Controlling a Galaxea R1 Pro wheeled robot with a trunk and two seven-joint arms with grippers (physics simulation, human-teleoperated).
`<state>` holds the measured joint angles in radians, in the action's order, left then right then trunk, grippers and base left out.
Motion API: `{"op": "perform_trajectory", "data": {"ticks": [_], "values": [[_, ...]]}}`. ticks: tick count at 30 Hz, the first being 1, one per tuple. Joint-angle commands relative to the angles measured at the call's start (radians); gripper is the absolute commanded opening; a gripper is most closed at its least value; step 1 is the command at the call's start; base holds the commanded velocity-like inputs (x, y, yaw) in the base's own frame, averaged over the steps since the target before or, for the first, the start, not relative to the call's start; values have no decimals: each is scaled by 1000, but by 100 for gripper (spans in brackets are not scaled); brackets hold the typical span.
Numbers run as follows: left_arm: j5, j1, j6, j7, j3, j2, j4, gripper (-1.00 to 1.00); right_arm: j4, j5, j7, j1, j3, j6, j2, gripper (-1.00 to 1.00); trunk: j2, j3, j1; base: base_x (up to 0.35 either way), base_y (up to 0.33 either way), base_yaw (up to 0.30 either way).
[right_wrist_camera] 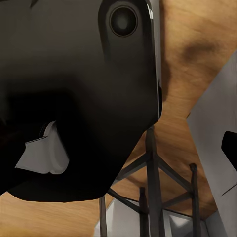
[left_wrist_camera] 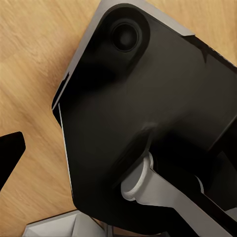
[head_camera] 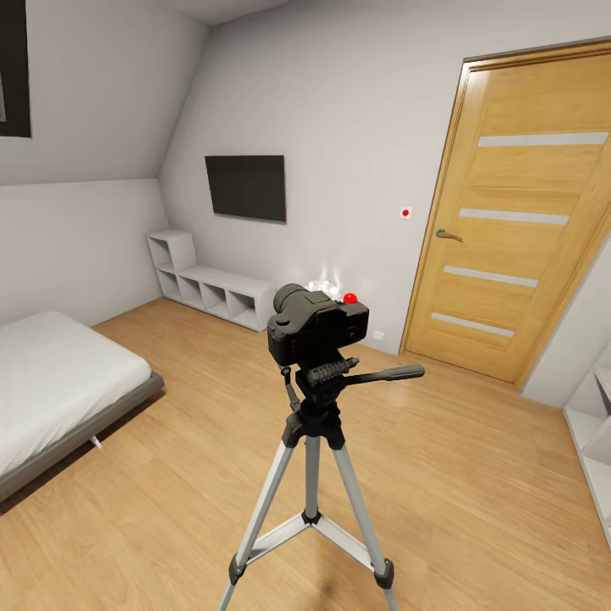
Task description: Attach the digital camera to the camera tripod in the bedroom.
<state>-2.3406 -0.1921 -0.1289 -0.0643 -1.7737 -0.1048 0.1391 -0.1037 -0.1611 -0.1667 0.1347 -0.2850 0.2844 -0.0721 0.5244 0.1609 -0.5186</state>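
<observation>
Because the digital camera point(head_camera: 316, 325) already sits on the black head of the camera tripod point(head_camera: 312, 475), with its lens turned toward the wall TV point(head_camera: 245, 187) and the red button on top, the attaching seems done. The tripod stands on the wood floor point(head_camera: 475, 501) between the bed point(head_camera: 59, 382) and the door point(head_camera: 518, 212), legs spread for balance. Each wrist view looks past dark robot parts, so I cannot tell whether either gripper is wide or narrow.

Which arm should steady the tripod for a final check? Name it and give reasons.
Right, probably. The digital camera already sits on the camera tripod, roughly centred ahead, and the pan handle sticks out toward the robot's right, an easier reach for that arm. The margin is slim.
</observation>
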Motion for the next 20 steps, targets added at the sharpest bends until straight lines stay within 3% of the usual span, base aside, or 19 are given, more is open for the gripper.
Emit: {"op": "perform_trajectory", "data": {"ticks": [1,20], "values": [[-3,-1,0,-5,-3,-1,3,100,-2,-11,-5,0,-8,6,0,100,2,2,0,0,0,0],[-3,-1,0,-5,-3,-1,3,100,-2,-11,-5,0,-8,6,0,100,2,2,0,0,0,0]]}}
